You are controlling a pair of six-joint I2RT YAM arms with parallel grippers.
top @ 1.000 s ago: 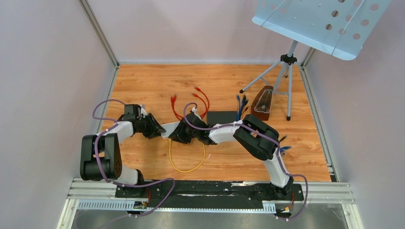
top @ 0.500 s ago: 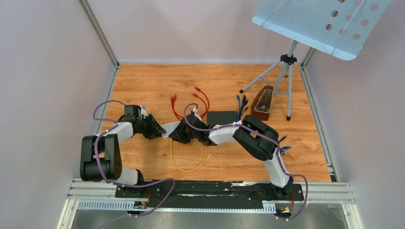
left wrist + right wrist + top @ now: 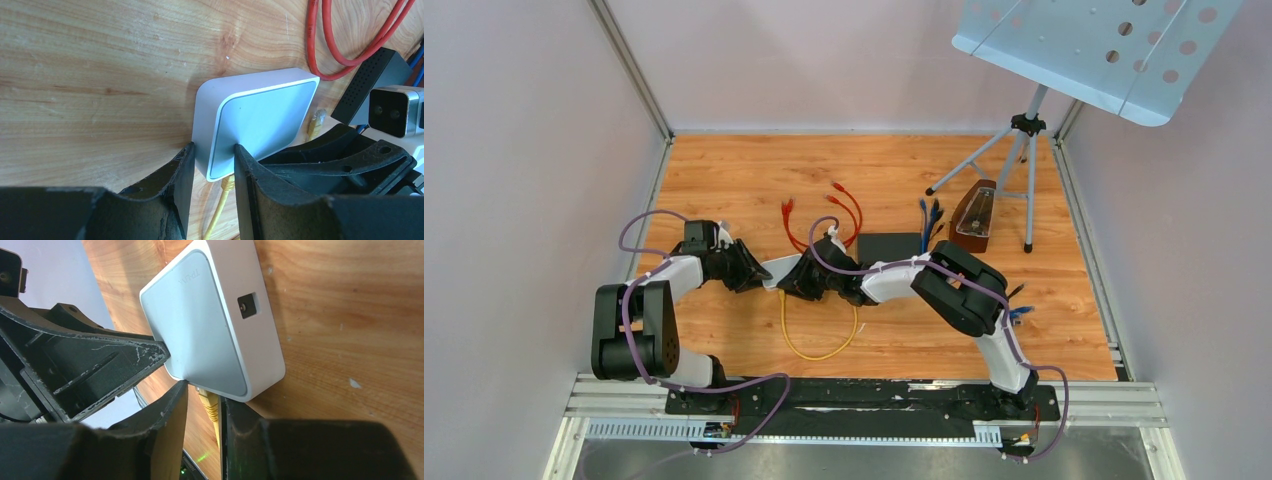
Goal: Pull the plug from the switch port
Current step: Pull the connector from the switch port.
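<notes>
A small white switch (image 3: 776, 270) lies on the wooden table between my two grippers. It shows in the left wrist view (image 3: 260, 120) and in the right wrist view (image 3: 200, 320). A yellow plug (image 3: 210, 402) sits in a port on its near side, also seen in the left wrist view (image 3: 227, 184). Its yellow cable (image 3: 814, 355) loops toward the table front. My left gripper (image 3: 214, 165) is shut on the switch's corner. My right gripper (image 3: 204, 392) straddles the plug; one finger touches it and a narrow gap shows on the other side.
Red cables (image 3: 839, 205), a black box (image 3: 889, 245), blue cables (image 3: 929, 215) and a wooden metronome (image 3: 974, 215) lie behind the switch. A music stand (image 3: 1024, 130) stands at the back right. A second yellow plug (image 3: 315, 122) lies loose beside the switch.
</notes>
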